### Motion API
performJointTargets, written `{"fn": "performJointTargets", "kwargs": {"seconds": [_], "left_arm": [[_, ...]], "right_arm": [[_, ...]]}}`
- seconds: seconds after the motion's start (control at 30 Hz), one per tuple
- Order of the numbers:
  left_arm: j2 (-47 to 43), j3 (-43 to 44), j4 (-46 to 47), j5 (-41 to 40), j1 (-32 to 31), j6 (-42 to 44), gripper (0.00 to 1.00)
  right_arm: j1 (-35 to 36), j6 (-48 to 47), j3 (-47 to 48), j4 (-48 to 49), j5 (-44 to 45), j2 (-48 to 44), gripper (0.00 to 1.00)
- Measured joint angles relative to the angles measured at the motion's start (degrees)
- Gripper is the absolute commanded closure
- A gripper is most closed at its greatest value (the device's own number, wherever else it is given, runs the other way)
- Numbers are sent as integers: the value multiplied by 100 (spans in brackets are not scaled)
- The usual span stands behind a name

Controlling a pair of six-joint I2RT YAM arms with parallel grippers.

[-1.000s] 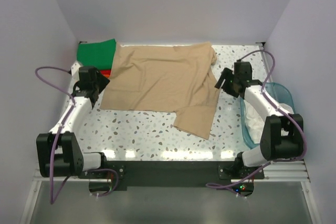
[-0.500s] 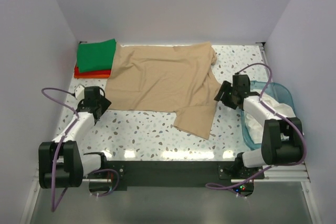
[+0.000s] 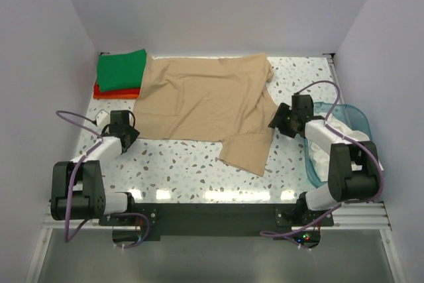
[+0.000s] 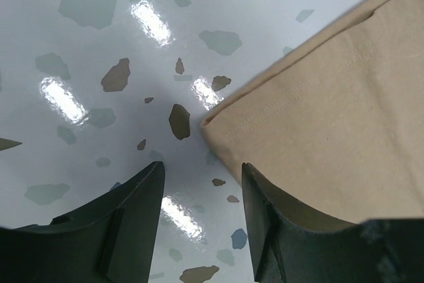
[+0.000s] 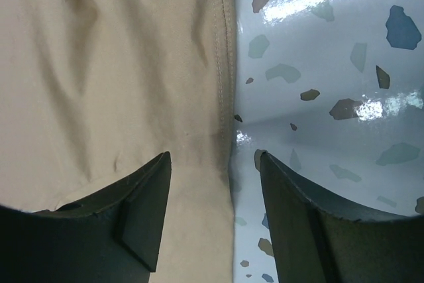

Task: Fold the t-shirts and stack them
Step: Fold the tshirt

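Observation:
A tan-beige t-shirt [image 3: 205, 107] lies spread flat across the middle of the table. At the back left, a folded bright green t-shirt [image 3: 121, 67] rests on a folded red-orange one [image 3: 116, 91]. A whitish t-shirt [image 3: 322, 157] sits crumpled in the blue tub. My left gripper [image 3: 126, 136] [image 4: 202, 183] is open, low over the table at the tan t-shirt's [image 4: 318, 144] near left corner, one finger [image 4: 278, 230] over the cloth. My right gripper [image 3: 281, 118] [image 5: 213, 164] is open and straddles the tan t-shirt's [image 5: 112, 64] right hem, holding nothing.
A translucent blue tub [image 3: 354, 118] stands at the right edge beside the right arm. White walls close in the table on the left, back and right. The folded stack fills the back left corner.
My left gripper has drawn back from beside the folded stack to the tan t-shirt's near left corner. The right gripper has dropped onto the right hem. Both pairs of jaws have narrowed slightly.

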Motion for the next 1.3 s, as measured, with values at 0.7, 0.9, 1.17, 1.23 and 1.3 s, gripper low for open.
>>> {"fn": "performJointTargets", "kwargs": {"seconds": [0.7,0.9,1.17,1.23,1.3], "left_arm": [[743,304,507,-295,0,-179,91],[745,302,509,-245,0,-179,100],[745,304,514,-188,0,-179,100],[745,302,514,-173,0,-179,100],[743,302,514,-162,0,-179,100]], "right_arm": [[42,42,-240,201,-105,76,46],[85,85,-264,326,-122,195,48],[149,197,-264,546,-133,341,69],[179,229,-264,573,-125,376,82],[203,262,-264,553,-120,391,90]]}}
